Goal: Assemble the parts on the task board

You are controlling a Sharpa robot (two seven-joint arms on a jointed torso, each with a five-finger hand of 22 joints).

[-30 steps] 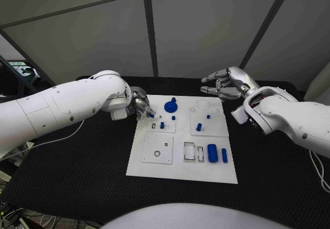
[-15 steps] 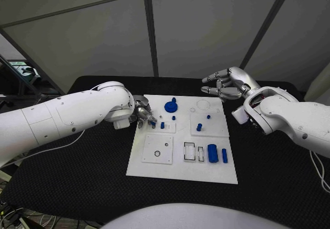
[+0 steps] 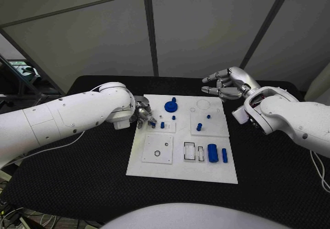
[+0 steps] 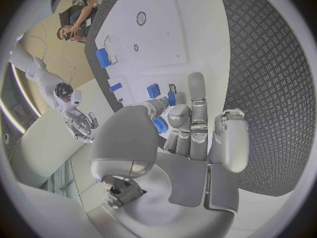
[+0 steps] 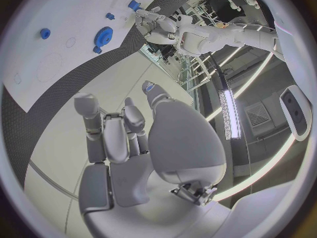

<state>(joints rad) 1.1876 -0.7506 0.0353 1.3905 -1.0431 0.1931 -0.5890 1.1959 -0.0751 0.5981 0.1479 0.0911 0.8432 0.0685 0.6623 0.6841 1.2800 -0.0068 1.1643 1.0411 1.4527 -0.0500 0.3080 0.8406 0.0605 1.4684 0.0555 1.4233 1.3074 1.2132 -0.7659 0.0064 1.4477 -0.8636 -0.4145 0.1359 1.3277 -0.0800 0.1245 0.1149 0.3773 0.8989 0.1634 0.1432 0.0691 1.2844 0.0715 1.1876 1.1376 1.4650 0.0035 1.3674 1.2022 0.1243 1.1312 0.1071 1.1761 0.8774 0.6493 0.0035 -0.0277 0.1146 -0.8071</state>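
One small blue part, seemingly pinched by left hand; right hand loosely spread.

My task board is showing white, its parts blue. The table is showing black with a diamond weave. My left hand and right hand are showing silver.

No readable text, labels, brand marks or numbers anywhere. The task board carries only outlined slots and circles, no lettering. The blue parts are plain too.
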